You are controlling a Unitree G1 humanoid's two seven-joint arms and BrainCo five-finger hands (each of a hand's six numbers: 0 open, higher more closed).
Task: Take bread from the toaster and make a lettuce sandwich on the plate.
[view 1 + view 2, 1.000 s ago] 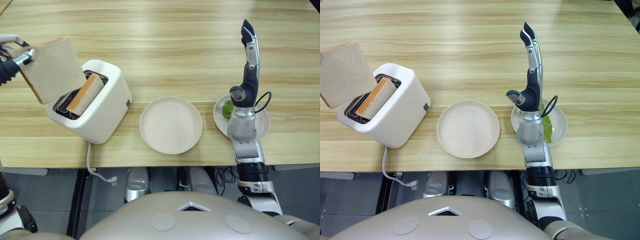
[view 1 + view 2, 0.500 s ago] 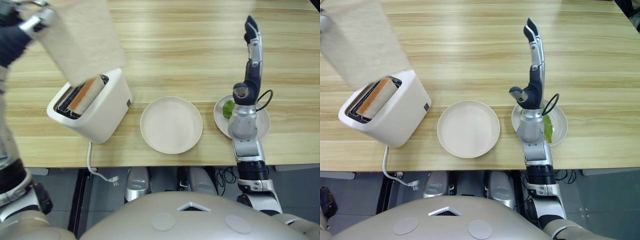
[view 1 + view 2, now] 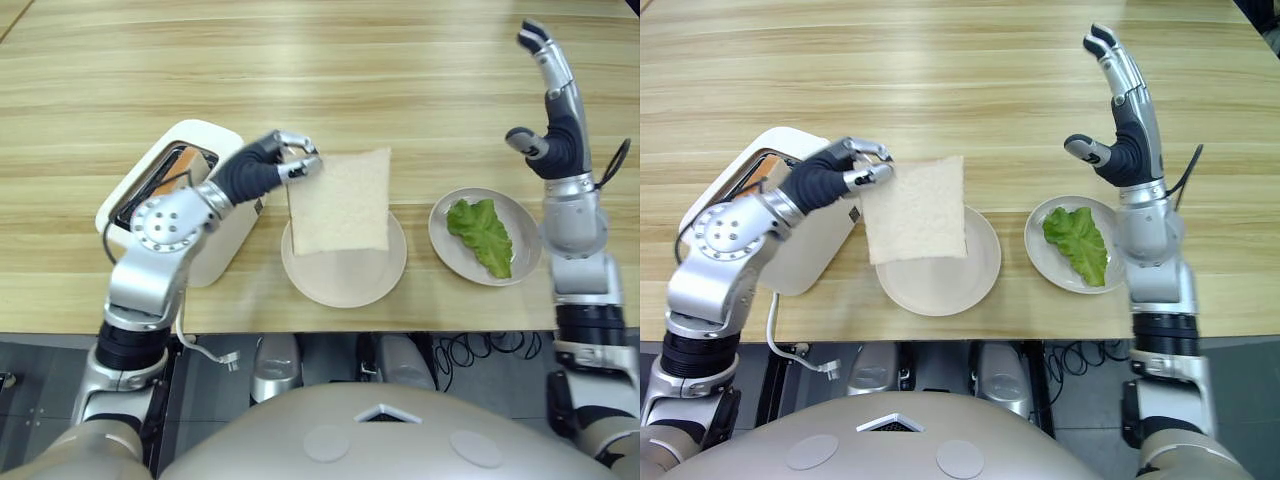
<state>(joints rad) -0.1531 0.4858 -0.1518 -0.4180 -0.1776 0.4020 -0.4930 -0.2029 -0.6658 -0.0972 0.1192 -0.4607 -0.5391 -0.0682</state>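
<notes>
My left hand [image 3: 272, 166] is shut on the left edge of a slice of white bread [image 3: 340, 202], which hangs tilted over the cream plate [image 3: 345, 283] in the middle. The white toaster [image 3: 213, 136] stands at the left, partly behind my left arm, with a second slice [image 3: 176, 168] in its slot. A lettuce leaf [image 3: 483, 233] lies on a small plate [image 3: 448, 243] at the right. Raised above and behind that plate, my right hand [image 3: 546, 95] is open with straight fingers and holds nothing.
The wooden table [image 3: 330, 70] stretches far back behind the plates and toaster. The toaster's cable [image 3: 190, 338] hangs over the front edge at the left.
My left arm swung the bread from high over the toaster down and right to the middle plate. My right hand moved right, uncovering the lettuce.
</notes>
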